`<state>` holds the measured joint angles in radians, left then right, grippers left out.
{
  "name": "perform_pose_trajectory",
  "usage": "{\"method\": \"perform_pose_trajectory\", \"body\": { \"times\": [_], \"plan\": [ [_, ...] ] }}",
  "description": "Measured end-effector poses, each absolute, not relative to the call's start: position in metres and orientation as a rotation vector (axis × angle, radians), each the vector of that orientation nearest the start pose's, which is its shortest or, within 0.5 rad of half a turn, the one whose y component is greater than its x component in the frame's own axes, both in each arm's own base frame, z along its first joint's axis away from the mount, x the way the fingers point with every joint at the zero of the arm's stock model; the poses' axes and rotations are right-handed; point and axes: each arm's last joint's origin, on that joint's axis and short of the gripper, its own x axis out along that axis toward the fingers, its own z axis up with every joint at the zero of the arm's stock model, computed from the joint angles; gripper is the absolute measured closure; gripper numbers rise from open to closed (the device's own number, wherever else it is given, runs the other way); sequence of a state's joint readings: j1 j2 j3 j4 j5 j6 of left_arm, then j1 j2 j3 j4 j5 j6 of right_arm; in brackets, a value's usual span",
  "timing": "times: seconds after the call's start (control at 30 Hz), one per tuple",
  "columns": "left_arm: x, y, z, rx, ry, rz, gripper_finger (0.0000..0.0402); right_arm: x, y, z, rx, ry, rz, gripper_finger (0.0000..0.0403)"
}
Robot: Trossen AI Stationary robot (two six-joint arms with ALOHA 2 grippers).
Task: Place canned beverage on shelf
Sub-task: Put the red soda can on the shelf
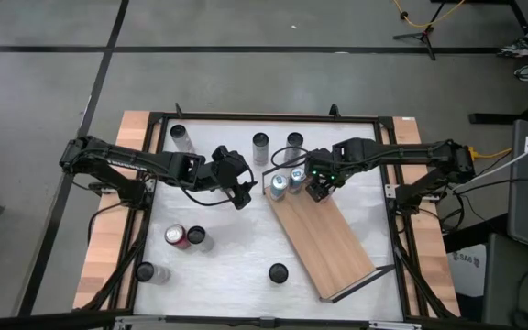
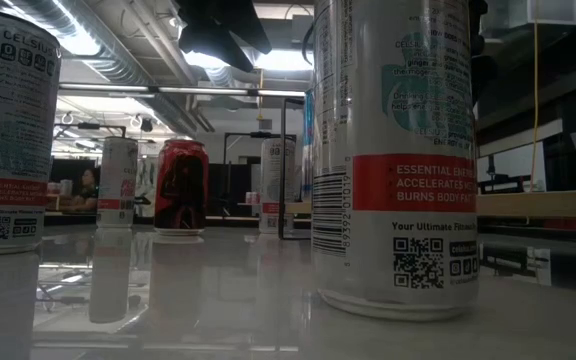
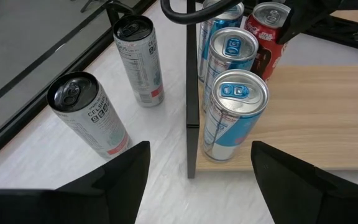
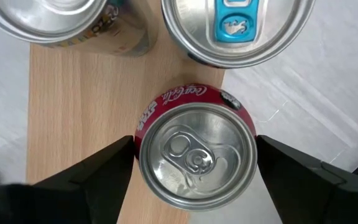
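The shelf (image 1: 328, 234), a light-wood board with black wire rails, lies slanted on the white table. A row of blue-topped cans (image 3: 235, 115) stands at its far end, just inside the rail (image 3: 192, 93). Beside them is a red canned beverage (image 4: 194, 155), upright, with my right gripper (image 1: 317, 189) shut on it from above. My left gripper (image 1: 242, 194) hangs open to the left of the shelf's far end, facing the nearest blue-topped can and apart from it, with nothing between its fingers (image 3: 126, 171). My right gripper pinches the red can's round side wall (image 4: 143, 134) near its top between its two fingers (image 4: 104, 171). The fingers point straight down, one on each side. The can is upright over the wood board. Whether its base rests on the board I cannot tell.
Several silver cans stand loose on the table: along the far edge (image 1: 260, 147), near the left front corner (image 1: 145, 272) and at the front (image 1: 278, 272). A second red can (image 1: 177, 236) is at the left. The shelf's near half is bare wood.
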<state>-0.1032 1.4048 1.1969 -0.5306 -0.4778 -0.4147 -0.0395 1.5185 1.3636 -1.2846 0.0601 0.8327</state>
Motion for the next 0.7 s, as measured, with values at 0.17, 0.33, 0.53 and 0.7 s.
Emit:
{"method": "perform_pose_trajectory", "body": {
  "times": [0.17, 0.33, 0.53, 0.7],
  "plan": [
    [0.2974, -0.0174, 0.3091, -0.180, 0.622, 0.496, 0.0130, 0.2699, -0.0124, 0.2928, 0.665, 1.314, -0.673, 0.0081],
    [0.2974, -0.0175, 0.3091, -0.180, 0.622, 0.496, 0.0130, 0.2699, -0.0124, 0.2928, 0.664, 1.315, -0.671, 0.0081],
    [0.2974, -0.0175, 0.3091, -0.180, 0.622, 0.496, 0.0130, 0.2700, -0.0124, 0.2927, 0.638, 1.322, -0.649, 0.0081],
    [0.2974, -0.0174, 0.3091, -0.180, 0.622, 0.496, 0.0130, 0.2704, -0.0124, 0.2927, 0.637, 1.319, -0.645, 0.0081]
  ]
}}
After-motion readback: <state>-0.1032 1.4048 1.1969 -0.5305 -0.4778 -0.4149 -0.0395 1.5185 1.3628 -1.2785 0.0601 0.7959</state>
